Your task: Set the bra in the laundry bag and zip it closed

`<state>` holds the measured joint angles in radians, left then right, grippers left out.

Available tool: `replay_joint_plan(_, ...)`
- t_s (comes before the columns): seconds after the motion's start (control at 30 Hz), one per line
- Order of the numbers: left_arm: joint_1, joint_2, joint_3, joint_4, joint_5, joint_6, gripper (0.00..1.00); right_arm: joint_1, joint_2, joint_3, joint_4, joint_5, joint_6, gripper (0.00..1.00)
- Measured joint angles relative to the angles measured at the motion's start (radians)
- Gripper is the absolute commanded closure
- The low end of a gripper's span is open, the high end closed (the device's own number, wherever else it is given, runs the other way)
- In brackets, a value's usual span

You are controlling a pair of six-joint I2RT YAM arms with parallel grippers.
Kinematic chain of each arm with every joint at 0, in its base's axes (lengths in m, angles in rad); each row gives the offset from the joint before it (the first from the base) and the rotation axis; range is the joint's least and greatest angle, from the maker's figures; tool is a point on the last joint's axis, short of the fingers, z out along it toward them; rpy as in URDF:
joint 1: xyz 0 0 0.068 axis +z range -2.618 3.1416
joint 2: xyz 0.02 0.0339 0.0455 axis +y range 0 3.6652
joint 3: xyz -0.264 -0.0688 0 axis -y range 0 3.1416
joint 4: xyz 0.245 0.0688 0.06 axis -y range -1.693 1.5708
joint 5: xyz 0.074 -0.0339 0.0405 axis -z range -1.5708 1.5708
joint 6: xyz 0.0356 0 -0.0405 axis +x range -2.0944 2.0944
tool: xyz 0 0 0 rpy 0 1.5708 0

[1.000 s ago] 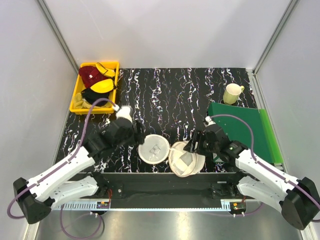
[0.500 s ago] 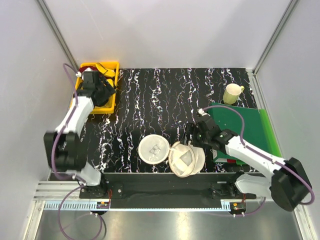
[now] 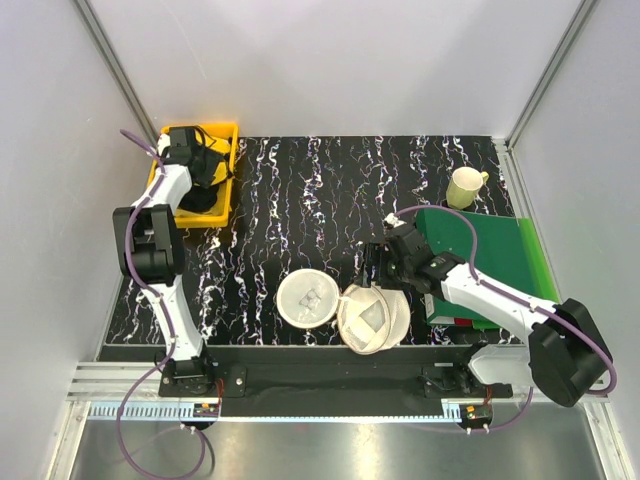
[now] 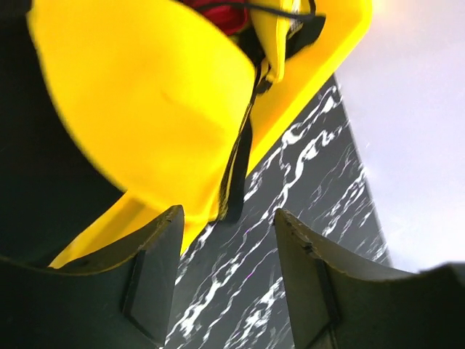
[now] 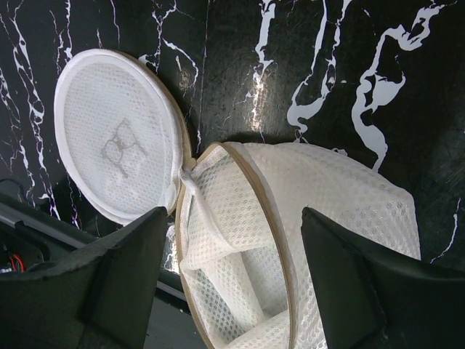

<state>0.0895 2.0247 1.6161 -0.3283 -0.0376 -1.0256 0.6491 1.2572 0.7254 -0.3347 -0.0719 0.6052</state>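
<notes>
Top view: your left gripper [image 3: 205,165] sits over the yellow bin [image 3: 232,180], so treat it as the arm nearer the clothes. The right gripper [image 3: 375,268] hangs beside the open laundry bag [image 3: 372,318]. You cannot make out the bra here.

Left wrist view: jaws released and empty, facing the bright yellow garment [image 4: 145,94].

Right wrist view: jaws released and empty above the bag's open half.

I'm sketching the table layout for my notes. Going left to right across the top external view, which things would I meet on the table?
yellow bin → laundry bag, lying open → pale yellow mug. The green board spans the mug's position, so it is left out.
</notes>
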Motion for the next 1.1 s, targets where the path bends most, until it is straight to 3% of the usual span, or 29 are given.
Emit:
replay_joint_plan(0.13,0.014,0.045,0.024,-0.004,0.005,-0.082,0.37,0.000,0.008,0.000,0.001,-0.005,-0.008,0.18)
replay_joint_plan(0.43,0.030,0.036,-0.103,0.011,-0.043,-0.164,0.31,0.000,0.035,0.000,0.031,-0.032,-0.010,0.18)
replay_joint_plan(0.63,0.035,0.032,-0.124,0.039,-0.044,-0.172,0.37,0.000,0.049,0.000,0.039,-0.052,-0.010,0.18)
replay_joint_plan(0.73,0.044,0.032,-0.124,0.044,-0.038,-0.169,0.34,0.000,0.048,0.000,0.047,-0.054,-0.009,0.18)
replay_joint_plan(0.87,0.058,0.032,-0.116,0.046,-0.040,-0.113,0.30,0.000,0.048,0.000,0.052,-0.054,-0.009,0.18)
replay_joint_plan(1.1,0.063,-0.036,-0.082,-0.008,-0.088,0.129,0.24,0.000,0.051,-0.001,0.059,-0.067,-0.010,0.17)
